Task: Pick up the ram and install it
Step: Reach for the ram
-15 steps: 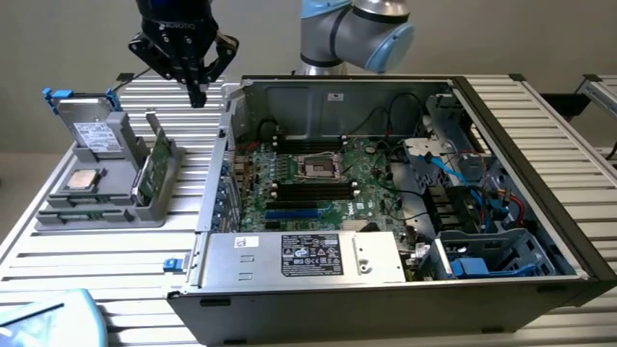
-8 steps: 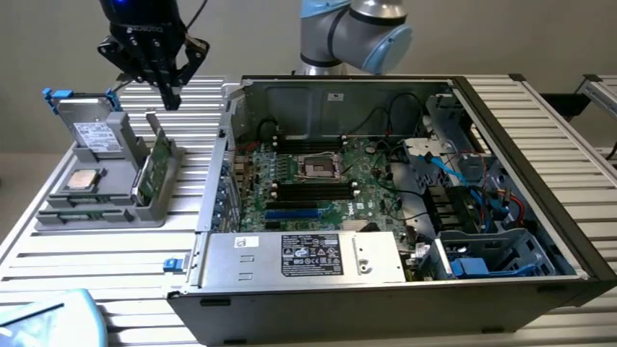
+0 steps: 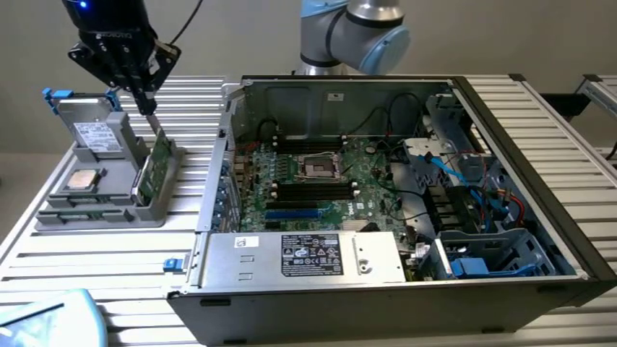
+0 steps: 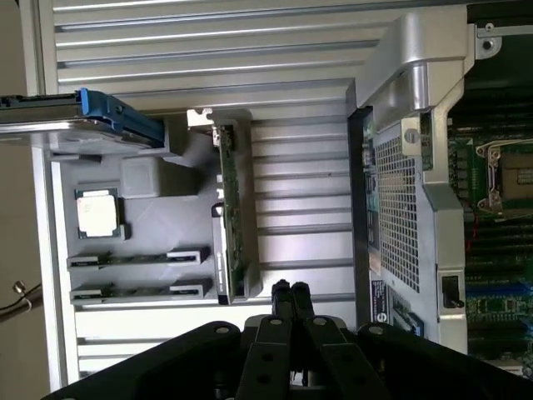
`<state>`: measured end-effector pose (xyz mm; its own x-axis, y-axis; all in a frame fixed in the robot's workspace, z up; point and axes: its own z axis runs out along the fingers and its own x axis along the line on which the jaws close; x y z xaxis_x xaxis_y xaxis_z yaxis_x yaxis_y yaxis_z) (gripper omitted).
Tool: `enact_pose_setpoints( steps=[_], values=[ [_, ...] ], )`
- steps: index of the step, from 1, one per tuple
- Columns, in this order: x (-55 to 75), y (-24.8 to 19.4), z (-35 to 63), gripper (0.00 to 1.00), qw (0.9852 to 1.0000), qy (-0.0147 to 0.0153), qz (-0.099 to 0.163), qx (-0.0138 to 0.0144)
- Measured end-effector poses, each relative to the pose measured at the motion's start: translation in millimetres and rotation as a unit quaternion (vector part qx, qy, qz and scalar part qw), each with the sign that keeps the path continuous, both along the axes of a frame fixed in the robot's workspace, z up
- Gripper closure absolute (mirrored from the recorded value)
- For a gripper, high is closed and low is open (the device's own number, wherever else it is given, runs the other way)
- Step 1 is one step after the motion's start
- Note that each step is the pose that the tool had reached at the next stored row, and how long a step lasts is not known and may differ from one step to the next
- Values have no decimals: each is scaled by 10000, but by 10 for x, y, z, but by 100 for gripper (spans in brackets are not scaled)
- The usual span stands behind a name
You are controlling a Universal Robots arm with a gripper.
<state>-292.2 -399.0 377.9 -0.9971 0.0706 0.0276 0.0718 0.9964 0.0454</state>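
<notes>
End effector [image 3: 147,105] [image 4: 290,290]: fingers pressed together, nothing between them; hangs over gray tray [image 3: 97,219] on table [image 3: 97,264], just beside end of upright green card [image 3: 154,170] [image 4: 231,208].
Ram [image 4: 137,259]: lying in tray slot, untouched, apart from end effector; second ram stick [image 4: 137,292] in parallel slot.
Processor chip [image 4: 98,212]: flat in tray.
Open computer case [image 3: 540,181]: motherboard [image 3: 318,181] exposed, toward exterior view's right of tray.

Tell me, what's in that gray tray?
A silver processor chip, two ram sticks, an upright green card and a drive. The card's bottom edge is hidden in its slot.
</notes>
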Motion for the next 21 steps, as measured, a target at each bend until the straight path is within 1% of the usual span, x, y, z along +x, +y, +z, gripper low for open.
enact_pose_setpoints(
  steps=[16, 19, 21],
  values=[
    [-728, -9, -211, 89, 10000, 19, 0, 0],
    [-860, -17, -254, 89, 10000, 27, 0, 0],
    [-917, -33, -281, 89, 10000, 37, 1, 0]
  ],
)
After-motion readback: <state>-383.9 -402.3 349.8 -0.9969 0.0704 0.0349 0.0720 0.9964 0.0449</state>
